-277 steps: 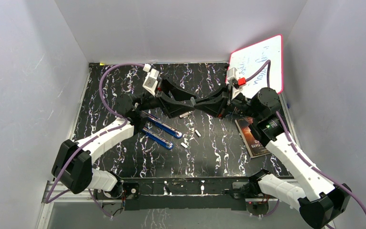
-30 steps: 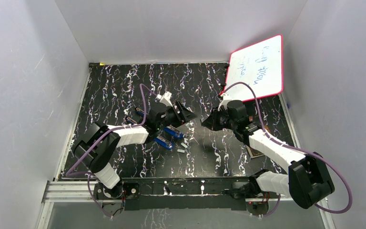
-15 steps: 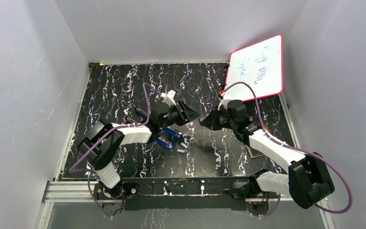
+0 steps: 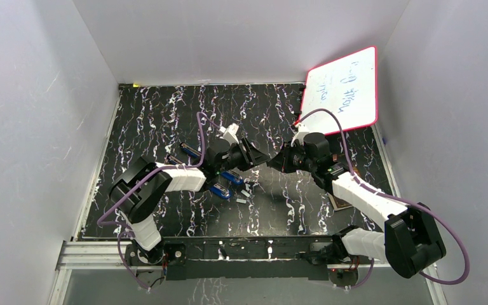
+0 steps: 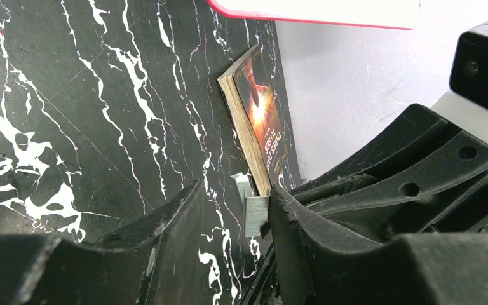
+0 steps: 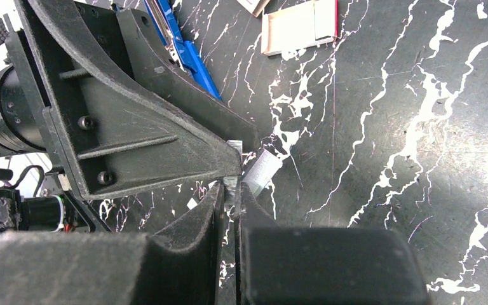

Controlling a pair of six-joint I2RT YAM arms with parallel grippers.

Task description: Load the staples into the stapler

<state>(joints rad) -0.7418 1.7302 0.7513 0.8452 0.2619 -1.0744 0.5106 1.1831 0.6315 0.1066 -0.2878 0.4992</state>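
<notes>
A short silvery strip of staples [image 6: 230, 186] is pinched in my right gripper [image 6: 231, 190], which is shut on it above the table's middle [image 4: 273, 163]. My left gripper [image 5: 236, 190] meets it tip to tip [image 4: 258, 159], and its jaws stand apart around that same strip [image 5: 256, 215]. The strip touches the right-hand finger [image 5: 305, 241], with a gap to the other finger. The blue stapler [image 4: 225, 181] lies open below the left arm, and part of it shows in the right wrist view [image 6: 190, 54]. Another strip [image 6: 262, 170] lies on the table.
Loose staple pieces [image 4: 244, 194] lie next to the stapler. A red-and-white box [image 6: 298, 25] sits near it. A book [image 5: 257, 121] lies at the right of the black marbled table [image 4: 152, 114]. A red-edged whiteboard [image 4: 343, 89] leans at the back right.
My left gripper has slid right to meet the right gripper, and its jaws have narrowed around the held strip. The right arm has barely moved.
</notes>
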